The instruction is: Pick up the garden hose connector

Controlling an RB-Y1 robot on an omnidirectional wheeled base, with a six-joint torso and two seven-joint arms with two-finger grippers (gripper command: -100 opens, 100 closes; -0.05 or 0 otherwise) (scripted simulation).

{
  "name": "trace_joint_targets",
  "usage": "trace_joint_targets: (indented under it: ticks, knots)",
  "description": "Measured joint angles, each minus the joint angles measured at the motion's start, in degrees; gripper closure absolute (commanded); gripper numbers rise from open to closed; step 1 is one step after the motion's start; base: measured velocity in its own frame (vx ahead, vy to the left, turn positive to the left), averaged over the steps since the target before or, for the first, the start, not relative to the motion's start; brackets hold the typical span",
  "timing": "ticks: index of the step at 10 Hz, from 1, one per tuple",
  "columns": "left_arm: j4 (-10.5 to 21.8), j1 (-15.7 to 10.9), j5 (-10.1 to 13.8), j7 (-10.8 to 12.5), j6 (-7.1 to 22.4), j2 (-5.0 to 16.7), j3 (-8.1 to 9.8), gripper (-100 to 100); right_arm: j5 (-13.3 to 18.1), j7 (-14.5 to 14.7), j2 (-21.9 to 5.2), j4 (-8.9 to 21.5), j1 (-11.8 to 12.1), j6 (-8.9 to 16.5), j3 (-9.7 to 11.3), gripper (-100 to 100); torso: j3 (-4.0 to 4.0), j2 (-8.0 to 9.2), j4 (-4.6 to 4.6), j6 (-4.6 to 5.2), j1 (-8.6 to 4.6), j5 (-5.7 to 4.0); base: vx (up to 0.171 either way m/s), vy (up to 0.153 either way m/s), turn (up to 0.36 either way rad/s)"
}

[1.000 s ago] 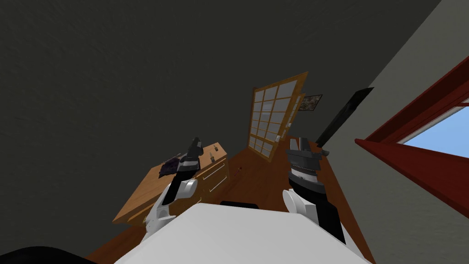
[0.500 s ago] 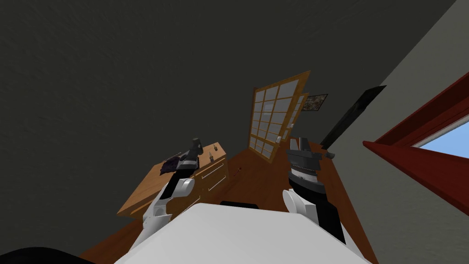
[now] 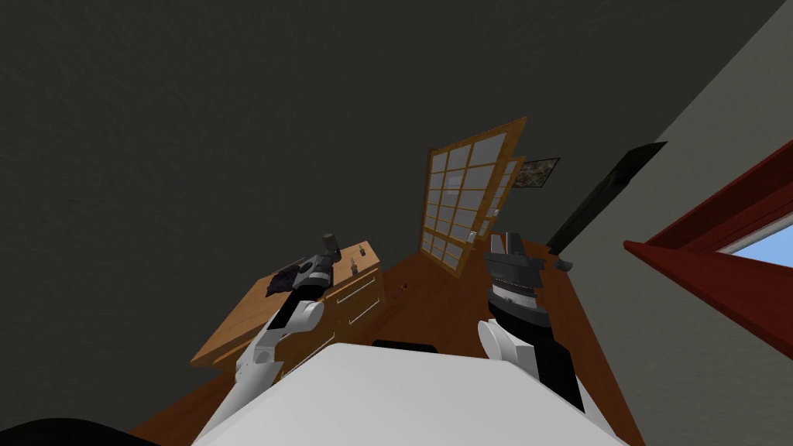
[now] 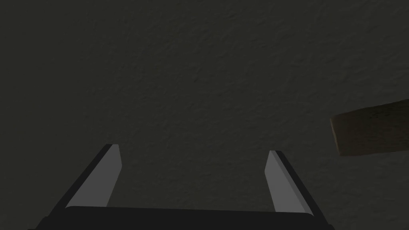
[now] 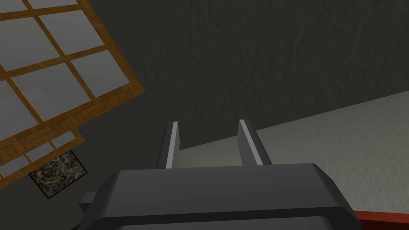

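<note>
Wood dresser (image 3: 240, 321), drawers shut; L pincer (image 4: 193, 148) above it, spread wide; R pincer (image 5: 208, 122) part-open, empty.

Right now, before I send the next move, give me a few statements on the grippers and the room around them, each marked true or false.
1. The left gripper is open and holds nothing. True.
2. The left arm stretches over the wooden dresser. True.
3. The right gripper is clamped on an object. False: its fingers stand apart with nothing between them.
4. The paned door has a red frame. False: its frame is brown wood; the red frame is the window frame on the right.
</note>
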Motion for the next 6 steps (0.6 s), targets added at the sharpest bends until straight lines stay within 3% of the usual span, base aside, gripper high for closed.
trace_joint_targets:
  ticks: [6]
  knots:
    - [4.60, 0.40, 6.08, -7.30, 8.48, 4.03, 1.16, -100, 0.00, 0.00, 0.00, 0.00, 0.00, 0.00, 0.00, 0, -0.06, -0.10, -0.03, 0.01, -0.05, -0.02, 0.060, -0.050, 0.008]
